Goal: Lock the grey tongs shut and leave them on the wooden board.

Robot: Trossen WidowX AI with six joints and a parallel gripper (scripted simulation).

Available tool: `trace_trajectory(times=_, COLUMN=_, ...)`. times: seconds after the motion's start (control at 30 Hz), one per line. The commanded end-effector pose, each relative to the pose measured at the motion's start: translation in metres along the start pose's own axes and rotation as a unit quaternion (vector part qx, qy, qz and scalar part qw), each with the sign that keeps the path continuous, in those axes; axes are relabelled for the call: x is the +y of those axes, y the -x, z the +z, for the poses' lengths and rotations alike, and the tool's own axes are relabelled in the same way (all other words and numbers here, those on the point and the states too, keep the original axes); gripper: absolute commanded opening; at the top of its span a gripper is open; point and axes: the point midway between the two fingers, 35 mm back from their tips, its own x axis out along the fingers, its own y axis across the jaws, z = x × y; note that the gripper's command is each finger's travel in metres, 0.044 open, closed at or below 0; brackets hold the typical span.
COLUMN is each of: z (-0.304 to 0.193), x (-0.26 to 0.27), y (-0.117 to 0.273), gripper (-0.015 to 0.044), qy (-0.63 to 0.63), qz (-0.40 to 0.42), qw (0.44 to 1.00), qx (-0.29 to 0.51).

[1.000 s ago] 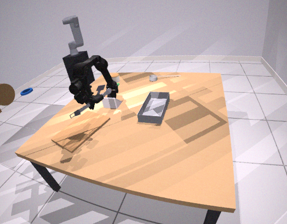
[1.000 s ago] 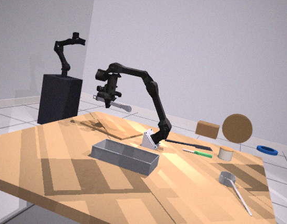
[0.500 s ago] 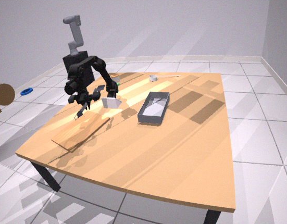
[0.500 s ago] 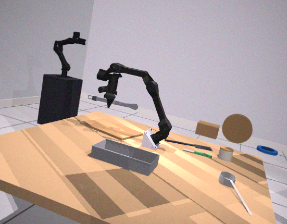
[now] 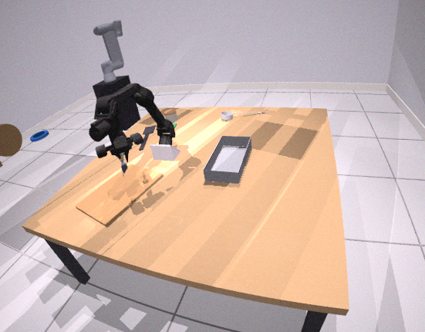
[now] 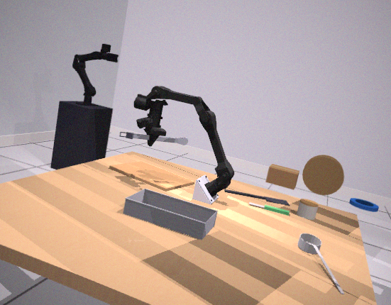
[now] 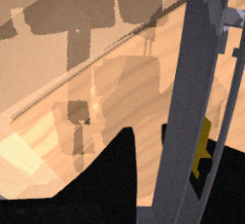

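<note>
The gripper [image 5: 123,161] [image 6: 152,142] [image 7: 147,128] is shut on the grey tongs [image 5: 124,167] [image 6: 174,140] [image 7: 183,97] and holds them in the air above the wooden board [image 5: 102,208] [image 6: 126,167] [image 7: 110,122]. In the exterior view the tongs lie nearly level across the fingers, the looped end at left and the rounded end at right. The top camera sees them nearly end-on. In the wrist view their two arms run close together with a narrow gap. Whether the lock is engaged cannot be seen. The roasting tin [image 5: 222,177] [image 6: 169,221] stands beside the arm's base with no tongs across it.
A dark spatula [image 5: 148,130] [image 6: 275,201], a green-handled tool [image 6: 277,210] and a lidded pot [image 5: 170,116] [image 6: 307,210] lie or stand beyond the arm's base. A long-handled metal cup [image 5: 227,116] [image 6: 308,244] stands farther along. Another arm [image 6: 84,79] stands on a dark pedestal.
</note>
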Motion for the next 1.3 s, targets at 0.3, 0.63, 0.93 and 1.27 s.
trace_trajectory(times=0.3, z=-0.015, x=-0.018, y=-0.001, gripper=-0.015, qy=0.205, qz=-0.003, qw=0.979, qx=0.003)
trace_trajectory(times=0.63, z=-0.027, x=-0.03, y=-0.003, gripper=-0.015, qy=0.359, qz=-0.002, qw=0.933, qx=0.005)
trace_trajectory(times=0.93, z=-0.038, x=-0.04, y=-0.005, gripper=-0.015, qy=0.489, qz=0.001, qw=0.872, qx=0.007)
trace_trajectory(times=1.27, z=-0.051, x=-0.051, y=-0.008, gripper=-0.015, qy=0.622, qz=0.005, qw=0.783, qx=0.009)
